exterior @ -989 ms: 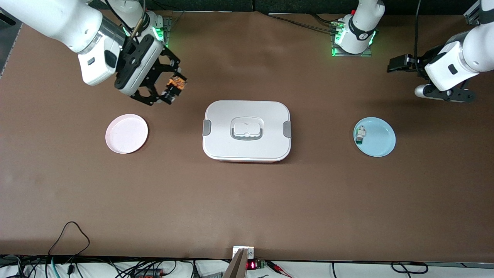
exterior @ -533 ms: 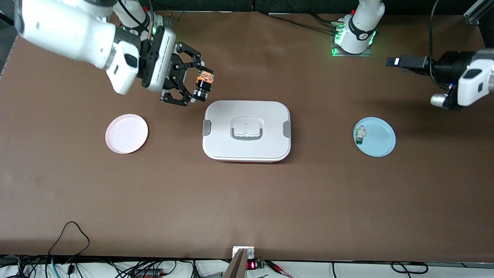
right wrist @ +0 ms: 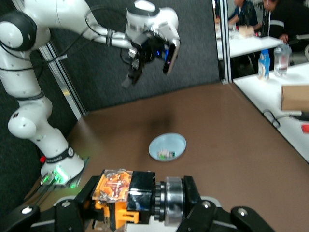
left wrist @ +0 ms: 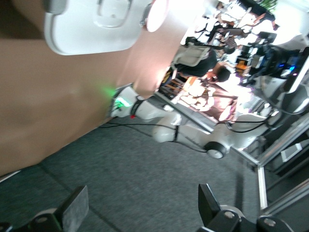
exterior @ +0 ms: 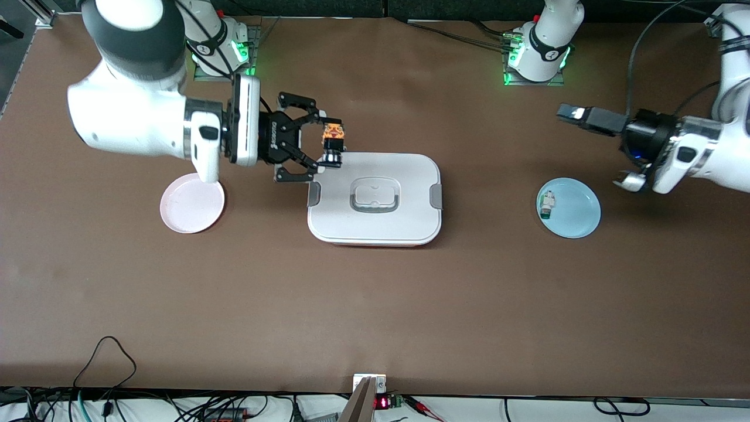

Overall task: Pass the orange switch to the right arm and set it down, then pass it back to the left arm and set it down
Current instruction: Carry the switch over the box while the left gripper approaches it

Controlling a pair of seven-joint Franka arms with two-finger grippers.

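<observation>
While you watch, your worktop (exterior: 375,305) holds:

Right tool (exterior: 321,157): clamped on the orange switch (exterior: 333,140), up over the box's edge nearest the right arm's base.
Orange switch: between that tool's fingers, about level, silvery end toward the front.
Box (exterior: 375,225): under the right tool, lid on.
Left tool (left wrist: 140,212): fingers wide apart, nothing between them, raised over the worktop by the blue plate (exterior: 577,220).
Blue plate: carries a small white component (exterior: 547,204).
Pink plate (exterior: 190,205): under the right arm's wrist.
</observation>
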